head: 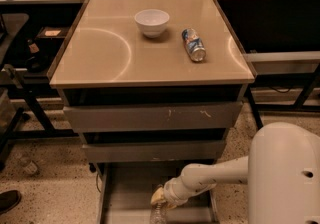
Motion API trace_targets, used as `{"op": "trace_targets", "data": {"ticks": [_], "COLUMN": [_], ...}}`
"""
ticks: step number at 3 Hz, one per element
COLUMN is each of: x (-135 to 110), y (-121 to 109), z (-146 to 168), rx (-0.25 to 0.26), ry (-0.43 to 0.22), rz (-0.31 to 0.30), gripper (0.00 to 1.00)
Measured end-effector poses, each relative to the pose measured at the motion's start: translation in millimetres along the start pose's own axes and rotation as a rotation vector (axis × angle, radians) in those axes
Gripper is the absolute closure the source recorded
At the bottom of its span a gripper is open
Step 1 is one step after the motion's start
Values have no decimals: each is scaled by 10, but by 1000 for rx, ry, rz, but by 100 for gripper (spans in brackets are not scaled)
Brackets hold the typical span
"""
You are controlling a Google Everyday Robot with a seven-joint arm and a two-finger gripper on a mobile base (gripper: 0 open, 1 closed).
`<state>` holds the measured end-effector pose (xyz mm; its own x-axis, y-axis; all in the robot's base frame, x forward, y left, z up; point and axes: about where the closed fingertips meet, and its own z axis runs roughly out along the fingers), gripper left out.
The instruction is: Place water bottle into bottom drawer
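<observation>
The bottom drawer (125,193) is pulled out at the foot of the cabinet, a shallow grey tray with a flat floor. My white arm reaches into it from the right. The gripper (160,199) is low over the drawer's front middle. The clear water bottle (158,214) shows just below the gripper at the frame's bottom edge, over the drawer floor; only its upper part is in view.
A white bowl (152,21) and a blue-and-white can (193,44) lying on its side sit on the beige cabinet top (100,53). Two upper drawers (150,117) are closed. Dark table frames stand left and right. A shoe (9,201) is at lower left.
</observation>
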<state>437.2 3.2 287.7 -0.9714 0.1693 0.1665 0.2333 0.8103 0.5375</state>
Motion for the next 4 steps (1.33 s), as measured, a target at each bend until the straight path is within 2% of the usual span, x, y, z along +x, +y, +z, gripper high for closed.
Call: {"op": "trace_targets", "data": {"ticks": [2, 3, 4], "x": [-278, -277, -297], "y": [-85, -85, -165], "z": [325, 326, 486], "rx": [-99, -99, -121], "ry": [-18, -18, -52], "rz": [34, 34, 62], "gripper": [100, 100, 100]}}
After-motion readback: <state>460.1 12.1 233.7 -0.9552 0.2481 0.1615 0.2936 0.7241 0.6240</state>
